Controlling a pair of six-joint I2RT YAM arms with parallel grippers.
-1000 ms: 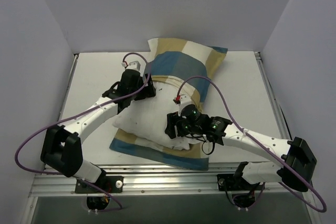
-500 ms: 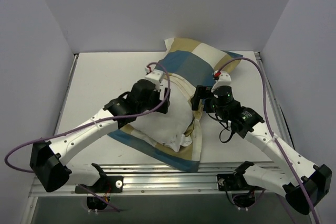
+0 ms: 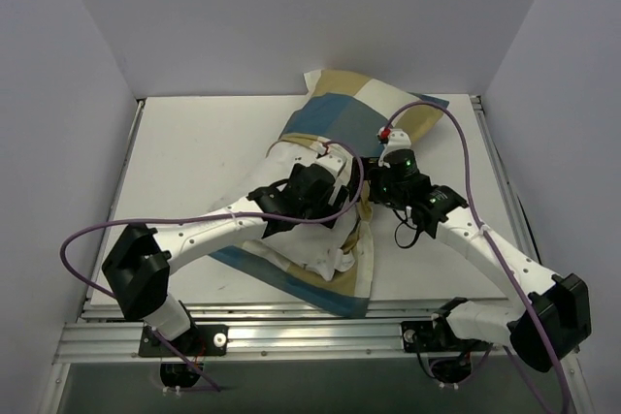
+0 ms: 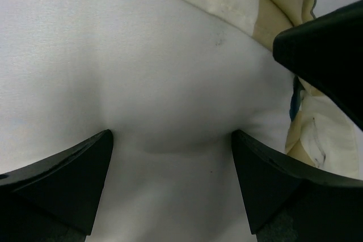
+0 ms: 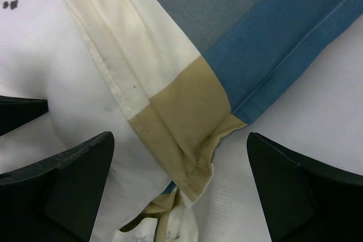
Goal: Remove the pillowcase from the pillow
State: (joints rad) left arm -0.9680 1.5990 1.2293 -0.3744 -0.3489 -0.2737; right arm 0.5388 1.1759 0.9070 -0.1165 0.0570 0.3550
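The pillowcase point(image 3: 351, 111), in teal, tan and cream blocks, covers the far end of the pillow; its open end lies peeled back under the near end. The plain white pillow point(image 3: 309, 241) is bared in the middle of the table. My left gripper point(image 3: 335, 203) is open, its fingers pressed down onto the white pillow point(image 4: 142, 55), which bulges between them point(image 4: 170, 134). My right gripper point(image 3: 375, 191) is open just beside it, hovering over the pillowcase's tan hem corner point(image 5: 193, 140) at the pillow's right edge point(image 5: 34, 43). The right gripper's dark body shows in the left wrist view point(image 4: 329, 49).
The white table point(image 3: 194, 152) is boxed in by grey walls at the left, back and right. A metal rail point(image 3: 291, 322) runs along the near edge. Purple cables point(image 3: 427, 118) loop over both arms. Bare tabletop point(image 5: 317, 100) lies right of the pillowcase.
My left gripper has moved right and nearer across the pillow, close to the right gripper. My right gripper came from the near end up to the hem. The pillowcase shifted right.
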